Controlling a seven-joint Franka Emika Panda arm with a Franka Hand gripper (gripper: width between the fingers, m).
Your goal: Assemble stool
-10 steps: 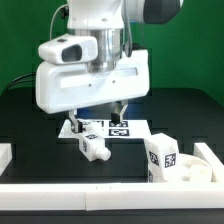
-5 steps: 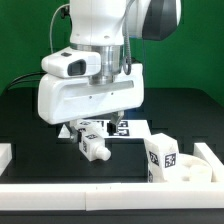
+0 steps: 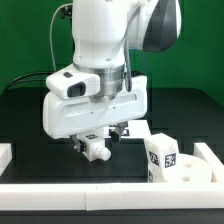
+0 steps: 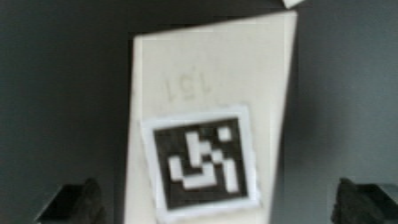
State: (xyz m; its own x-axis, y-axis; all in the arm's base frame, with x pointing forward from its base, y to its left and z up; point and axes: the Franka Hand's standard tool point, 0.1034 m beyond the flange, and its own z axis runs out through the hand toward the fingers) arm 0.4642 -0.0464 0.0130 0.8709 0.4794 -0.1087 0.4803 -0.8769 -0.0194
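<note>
A white stool leg [image 4: 205,110] with a black-and-white tag lies lengthwise between my fingers, with dark gaps on both sides. My gripper [image 4: 217,205] is open and touches nothing. In the exterior view the gripper [image 3: 101,140] hangs low over that leg [image 3: 95,150], whose end pokes out below the hand. A chunkier white tagged stool part [image 3: 163,160], probably the seat on its edge, stands at the exterior view's right, apart from the gripper.
White border rails run along the front [image 3: 100,196], the exterior view's left [image 3: 5,155] and right [image 3: 211,158] of the black table. Only a corner of the marker board [image 3: 141,127] shows behind the hand.
The hand has come down, so it now covers most of the marker board and straddles the leg. The jaws stayed open.
</note>
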